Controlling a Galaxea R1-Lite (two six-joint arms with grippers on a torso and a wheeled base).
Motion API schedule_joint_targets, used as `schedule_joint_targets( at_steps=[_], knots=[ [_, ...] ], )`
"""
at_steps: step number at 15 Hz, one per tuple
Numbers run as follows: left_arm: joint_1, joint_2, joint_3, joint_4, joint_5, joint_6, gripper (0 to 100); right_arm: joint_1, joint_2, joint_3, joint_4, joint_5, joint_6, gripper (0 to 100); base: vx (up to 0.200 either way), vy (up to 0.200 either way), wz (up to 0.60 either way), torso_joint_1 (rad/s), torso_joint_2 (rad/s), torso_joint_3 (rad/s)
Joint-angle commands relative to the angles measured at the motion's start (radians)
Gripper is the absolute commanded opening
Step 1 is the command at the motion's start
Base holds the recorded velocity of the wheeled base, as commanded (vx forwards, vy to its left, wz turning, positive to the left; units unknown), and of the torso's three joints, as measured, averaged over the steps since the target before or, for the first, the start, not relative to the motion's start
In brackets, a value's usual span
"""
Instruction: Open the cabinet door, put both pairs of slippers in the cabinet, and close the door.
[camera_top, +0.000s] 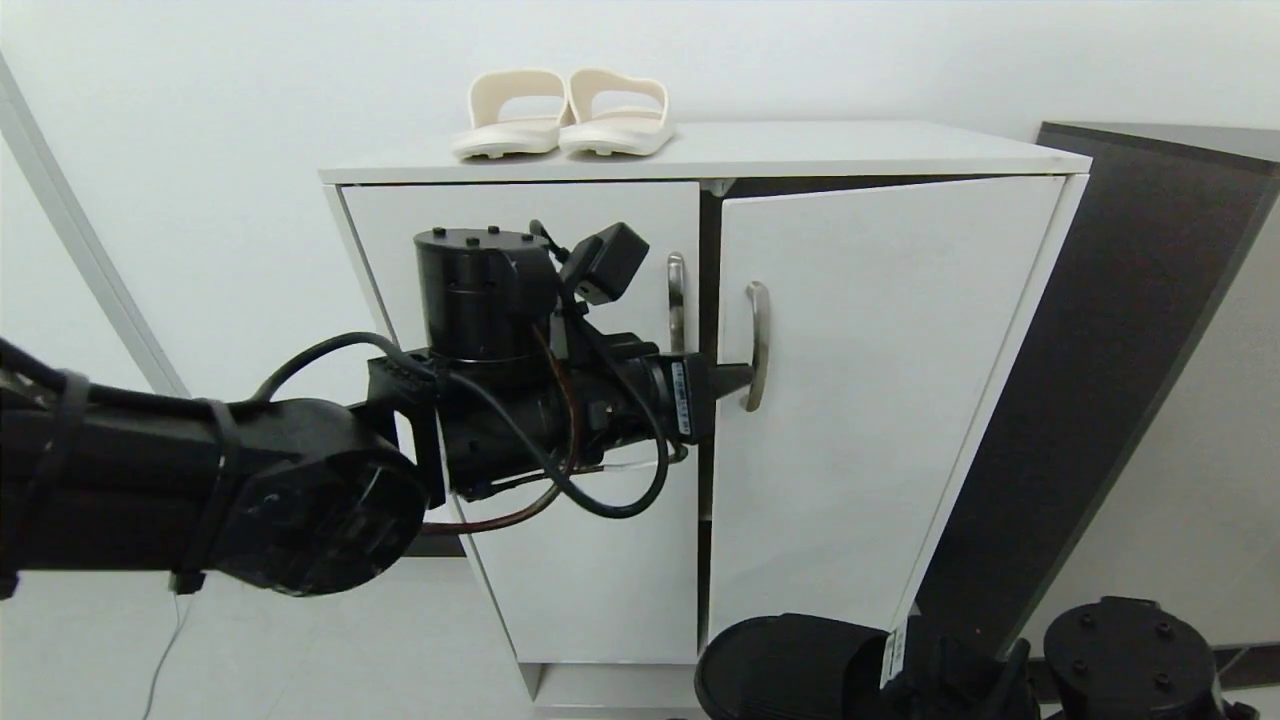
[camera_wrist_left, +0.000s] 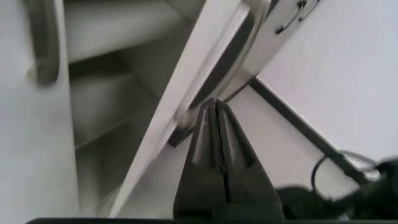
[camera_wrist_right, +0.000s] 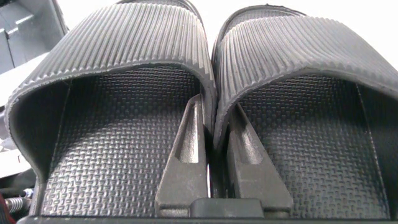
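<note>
Horizontally, left gripper (camera_top: 738, 378) touches door handle (camera_top: 758, 340); right gripper (camera_wrist_right: 214, 134) pinches black slippers (camera_wrist_right: 124, 56).

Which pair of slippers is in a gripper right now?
The black pair, clamped where their inner strap edges meet in the right gripper; the cream pair sits on the cabinet top.
</note>
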Motion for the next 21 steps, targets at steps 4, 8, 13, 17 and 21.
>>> schedule_joint_targets(
  at_steps=[4,8,13,17,21],
  knots=[
    [-0.009,-0.16,0.186,-0.061,-0.013,0.032,0,0.0,0.01,0.002,0.0,-0.001,-0.019,0,0.0,0.0,0.0,0.0,0.0,0.0],
    [0.046,-0.037,0.151,-0.206,-0.013,-0.007,0,0.0,0.01,0.004,0.0,-0.003,-0.022,0,0.0,0.0,0.0,0.0,0.0,0.0],
    [0.074,0.138,-0.018,-0.226,-0.001,-0.07,0,0.005,0.007,0.007,0.0,-0.001,-0.022,0,0.0,0.0,0.0,0.0,0.0,0.0],
    [0.089,0.185,-0.069,-0.226,-0.002,-0.095,0,0.013,0.008,0.011,0.0,-0.001,-0.032,0,0.0,0.0,0.0,0.0,0.0,0.0],
    [0.089,0.19,-0.075,-0.226,-0.002,-0.116,0,0.026,0.011,0.024,0.002,0.002,-0.034,0,0.0,0.0,0.0,0.0,0.0,0.0]
  ],
)
